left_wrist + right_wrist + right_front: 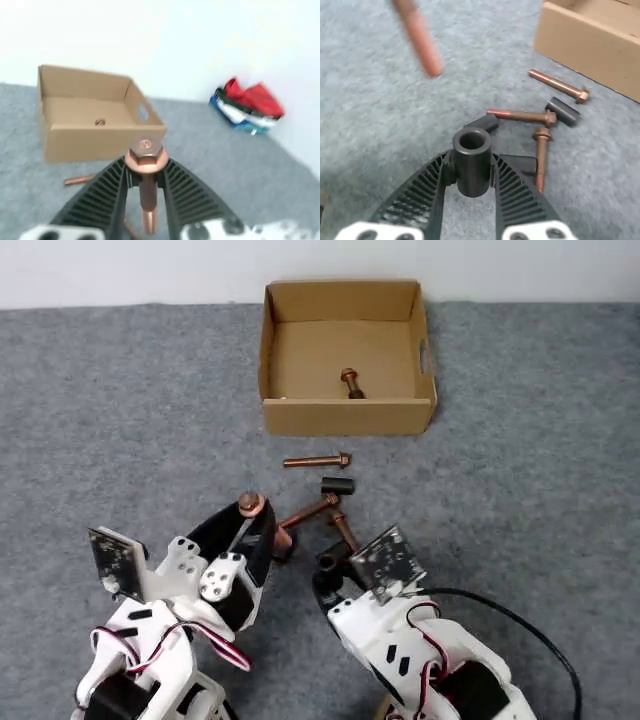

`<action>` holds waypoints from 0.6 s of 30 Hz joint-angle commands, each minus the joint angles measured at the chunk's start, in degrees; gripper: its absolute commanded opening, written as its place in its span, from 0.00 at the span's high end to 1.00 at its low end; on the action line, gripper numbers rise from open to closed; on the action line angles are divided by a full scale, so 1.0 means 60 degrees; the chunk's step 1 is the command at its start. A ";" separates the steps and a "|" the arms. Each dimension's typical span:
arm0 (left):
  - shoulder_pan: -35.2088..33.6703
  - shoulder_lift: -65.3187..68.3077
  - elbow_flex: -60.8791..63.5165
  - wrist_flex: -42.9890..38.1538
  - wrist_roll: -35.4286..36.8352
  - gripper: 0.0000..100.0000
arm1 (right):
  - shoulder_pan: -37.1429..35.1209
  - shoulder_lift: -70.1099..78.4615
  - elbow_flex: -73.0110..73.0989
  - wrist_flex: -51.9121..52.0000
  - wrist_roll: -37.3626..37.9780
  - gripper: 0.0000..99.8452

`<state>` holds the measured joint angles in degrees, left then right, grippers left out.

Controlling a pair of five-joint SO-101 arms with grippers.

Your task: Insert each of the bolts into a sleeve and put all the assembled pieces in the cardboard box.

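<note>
My left gripper (251, 515) is shut on a copper bolt (145, 192), head up and shank hanging down between the fingers. My right gripper (471, 161) is shut on a black sleeve (471, 167), held upright with its bore facing up. The two grippers sit side by side near the table's front, and the left-held bolt (417, 37) hangs above and to the side of the sleeve. An assembled bolt and sleeve (351, 383) lies in the cardboard box (345, 416). Loose bolts (316, 460) (308, 510) (344, 531) and a sleeve (337, 485) lie between box and grippers.
Grey carpet covers the table. Another loose sleeve (482, 123) lies just beyond the right gripper. A pile of red, white and blue cloth (247, 105) sits off to the side by the wall. A black cable (530, 635) trails from the right arm.
</note>
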<state>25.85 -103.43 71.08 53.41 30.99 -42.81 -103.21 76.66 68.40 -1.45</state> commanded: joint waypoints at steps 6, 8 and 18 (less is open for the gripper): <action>0.1084 -0.0044 -0.0037 -0.0703 0.0249 1.00 | -0.0579 -0.0051 -0.0132 -0.0491 0.0586 0.99; 0.1319 -0.0029 0.0066 -0.0718 0.0249 1.00 | -0.0623 -0.0051 -0.0132 -0.0945 0.0689 0.99; 0.1333 -0.0059 0.0212 -0.0249 0.0176 1.00 | -0.0564 -0.0066 -0.0161 -0.1355 0.1260 0.99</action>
<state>33.58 -103.43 73.10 51.03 32.13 -45.98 -103.21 76.75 62.07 5.32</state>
